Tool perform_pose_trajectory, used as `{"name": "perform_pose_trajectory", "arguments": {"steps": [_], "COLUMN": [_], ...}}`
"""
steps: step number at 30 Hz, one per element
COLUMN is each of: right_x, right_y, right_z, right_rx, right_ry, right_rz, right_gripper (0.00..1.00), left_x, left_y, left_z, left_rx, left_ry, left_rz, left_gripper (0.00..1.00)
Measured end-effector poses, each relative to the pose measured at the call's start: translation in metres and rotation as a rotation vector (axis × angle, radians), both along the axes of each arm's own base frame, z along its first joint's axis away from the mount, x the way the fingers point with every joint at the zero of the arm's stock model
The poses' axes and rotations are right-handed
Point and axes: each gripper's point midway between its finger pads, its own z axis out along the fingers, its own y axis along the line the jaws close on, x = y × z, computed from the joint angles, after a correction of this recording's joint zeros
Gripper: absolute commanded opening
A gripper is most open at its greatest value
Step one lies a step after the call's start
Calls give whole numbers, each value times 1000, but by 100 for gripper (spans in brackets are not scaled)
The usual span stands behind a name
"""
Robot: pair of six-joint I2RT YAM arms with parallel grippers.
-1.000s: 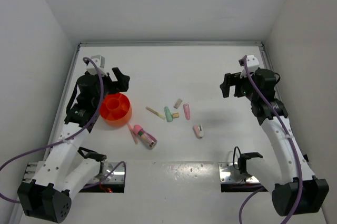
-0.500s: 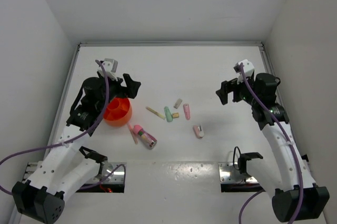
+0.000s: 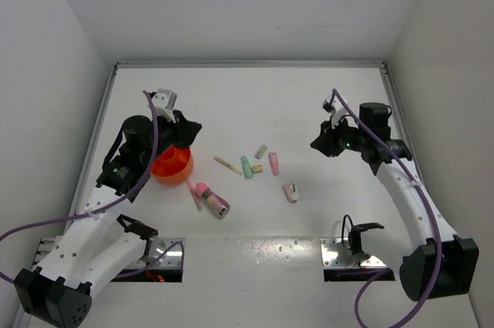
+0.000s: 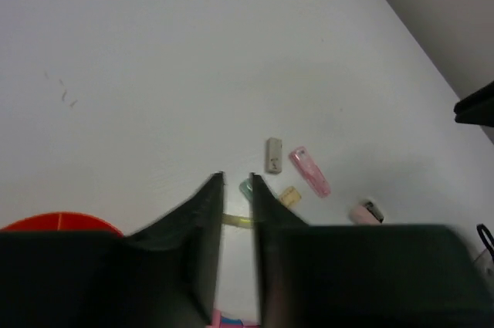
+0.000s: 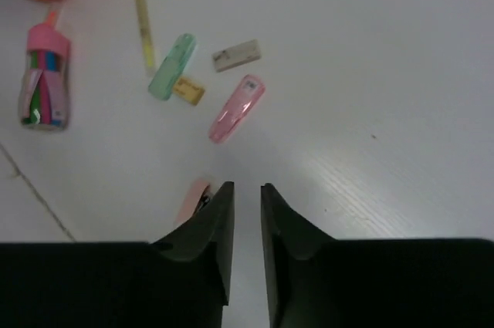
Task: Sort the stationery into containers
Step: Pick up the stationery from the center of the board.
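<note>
The stationery lies loose mid-table: a yellow stick (image 3: 228,164), a mint stub (image 3: 246,167), a tan bit (image 3: 257,169), a beige stub (image 3: 261,150), a pink stub (image 3: 273,163), a pale pink piece (image 3: 291,191) and a pink-capped cylinder (image 3: 212,199) beside a thin pink stick (image 3: 194,195). The orange bowl (image 3: 171,164) sits left of them. My left gripper (image 3: 185,131) hovers over the bowl's far edge, jaws narrowly apart and empty (image 4: 237,177). My right gripper (image 3: 319,143) hangs right of the pieces, with a slim empty gap (image 5: 247,187) just beside the pale pink piece (image 5: 193,198).
White walls close in the table on the left, back and right. Two metal mounting plates (image 3: 162,255) (image 3: 351,255) sit at the near edge, with purple cables trailing from both arms.
Both arms have swung inward toward the pieces, the left over the bowl, the right leftward and lower. Both sets of jaws have narrowed from wide open to a slim gap.
</note>
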Motion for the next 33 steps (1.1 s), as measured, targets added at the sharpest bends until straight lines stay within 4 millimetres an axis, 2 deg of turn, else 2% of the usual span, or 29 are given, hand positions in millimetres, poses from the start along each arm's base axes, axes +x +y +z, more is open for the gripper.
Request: {"name": "perform_pose_trajectory", "arguments": {"steps": [2,4,5,6,9,12,14,16,18,21,22,24,29,33], "right_x": [-6,-8,-8,-10,-14,-26,-32,-42,-52,-59,-55,-46,-30,-41], "right_y": [12,27,34,47,97,154,192,220,239,262,266,283,312,324], "right_z": [-7,-10,-11,-10,-11,-22,-41,-66,-86,-103,-105,-105,-107,-128], "right_rx": [22,28,32,32,14,-32,-79,-139,-183,-227,-238,-243,-251,-298], "right_ry": [64,107,123,146,184,224,250,277,305,318,313,284,235,243], "right_rz": [60,137,161,213,372,518,572,589,589,557,528,494,415,397], "right_gripper": [63,85,96,99,99,99,99,99,99,95,89,85,80,75], "left_x": [-8,-13,-14,-15,-21,-32,-42,-49,-56,-61,-62,-64,-65,-67], "left_y": [-6,2,7,18,65,103,127,149,171,183,186,190,194,195], "left_z": [-3,-1,1,6,22,30,37,39,37,33,32,32,32,34], "left_rx": [-3,-5,-4,-9,-32,-79,-117,-144,-159,-160,-160,-163,-173,-179], "left_ry": [33,64,66,63,11,-42,-78,-103,-116,-119,-120,-122,-127,-132], "left_rz": [-23,44,76,144,389,581,695,810,927,999,1018,1041,1070,1071], "left_gripper": [91,99,99,99,99,99,99,99,99,99,99,99,99,99]}}
